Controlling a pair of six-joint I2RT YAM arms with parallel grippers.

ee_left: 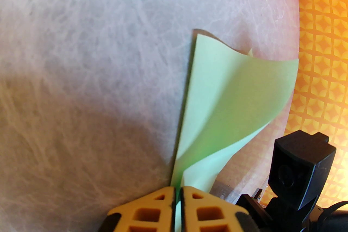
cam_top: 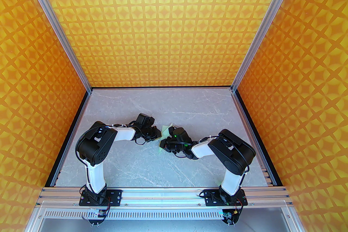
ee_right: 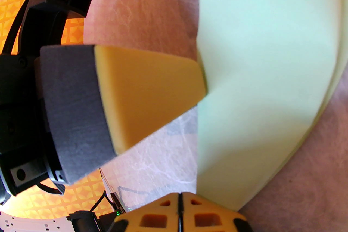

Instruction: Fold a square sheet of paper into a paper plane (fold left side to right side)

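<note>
Grey marbled tabletop [cam_top: 152, 168] lies under our two arms, with orange patterned walls [cam_top: 163, 21] around it. Our pale green sheet of paper [ee_left: 231, 105] rises straight ahead of the left gripper [ee_left: 178, 198], one layer curling over to the right of its tips. That gripper's fingers press almost together, pinching the paper's near end between them. Our right gripper [ee_right: 179, 212] has its fingers closed together; the paper spreads ahead and to their right, and we cannot tell whether they hold any.

We record orange star-patterned walls [cam_top: 174, 21] on aluminium framing [cam_top: 55, 21], enclosing a grey marbled counter [cam_top: 136, 165]; lighting bright, even.
</note>
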